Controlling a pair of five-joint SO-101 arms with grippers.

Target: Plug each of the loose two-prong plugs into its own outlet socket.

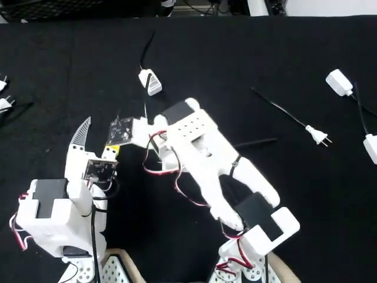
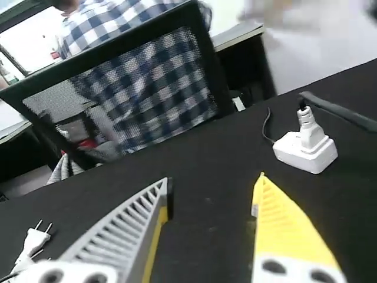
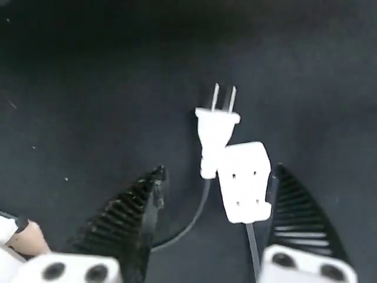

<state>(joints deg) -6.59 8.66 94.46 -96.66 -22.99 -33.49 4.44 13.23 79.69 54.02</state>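
My right arm (image 1: 218, 165) stretches from the lower right of the overhead frame toward centre-left, its wrist tipped down over the black table (image 1: 294, 53). The right gripper (image 3: 218, 170) is spread wide and grasps nothing. A loose plug (image 3: 215, 127) lies against a white socket (image 3: 244, 184) between its black fingers. The left gripper (image 2: 212, 178), at lower left, points up-frame and is also released. A plugged socket (image 1: 150, 81) sits above centre, and a second loose plug (image 1: 318, 135) lies at right.
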